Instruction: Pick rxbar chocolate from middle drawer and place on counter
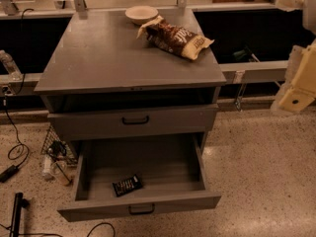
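**Q:** Well, what stands on top of the grey cabinet?

**A:** Top of figure: the counter (98,58) carries 2 items at its far end. 1 is a pale shallow bowl (141,14). The other is a brown-and-cream crinkled snack bag (175,37), lying flat just in front of the bowl and to its right, with 1 corner near the counter's right edge.

**Q:** And the drawers?

**A:** 2 grey fronts show, each with 1 small black handle. The upper drawer (163,118) is shut. The middle drawer (197,201), below it, is pulled well out toward me, so its inside is open to view from where I stand.

**Q:** Where is the bar?

**A:** The rxbar chocolate (128,185) lies flat on the floor of the middle drawer, near the front wall and left of centre. It is turned at a slight angle, pale lettering up, and is apart from both side walls.

**Q:** The gripper?

**A:** The gripper (301,85) is at the far right of the view, above the speckled floor (256,172). It is well apart from the cabinet and higher than the open drawer. It appears as a cream-coloured shape with 1 dark round spot. Whether it is open or closed I cannot tell.

**Q:** Anything beside the cabinet?

**A:** On the floor to the left are a wire basket (55,143) and black cables (15,149).
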`<action>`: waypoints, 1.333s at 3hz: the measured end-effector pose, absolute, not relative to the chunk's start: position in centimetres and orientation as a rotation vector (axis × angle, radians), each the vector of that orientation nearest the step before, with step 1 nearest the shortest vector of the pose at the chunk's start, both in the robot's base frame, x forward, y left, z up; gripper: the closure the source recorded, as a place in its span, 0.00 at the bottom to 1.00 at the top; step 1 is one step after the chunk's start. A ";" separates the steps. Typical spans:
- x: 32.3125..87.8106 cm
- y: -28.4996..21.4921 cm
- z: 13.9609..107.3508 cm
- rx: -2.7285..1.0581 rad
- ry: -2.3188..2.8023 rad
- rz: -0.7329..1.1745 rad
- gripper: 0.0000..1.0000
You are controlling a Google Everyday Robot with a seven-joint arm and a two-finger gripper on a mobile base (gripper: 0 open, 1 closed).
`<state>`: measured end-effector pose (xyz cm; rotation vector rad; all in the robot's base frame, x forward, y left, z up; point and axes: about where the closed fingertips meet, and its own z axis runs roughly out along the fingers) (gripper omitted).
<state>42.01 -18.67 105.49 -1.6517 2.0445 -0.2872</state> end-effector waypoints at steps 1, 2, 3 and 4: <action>42.0 -18.7 105.5 -1.652 2.044 -0.287 0.00; 42.4 -18.3 104.3 -1.612 2.049 -0.263 0.00; 43.5 -18.2 99.1 -1.593 2.056 -0.150 0.00; 45.6 -16.0 89.7 -1.588 1.992 0.111 0.00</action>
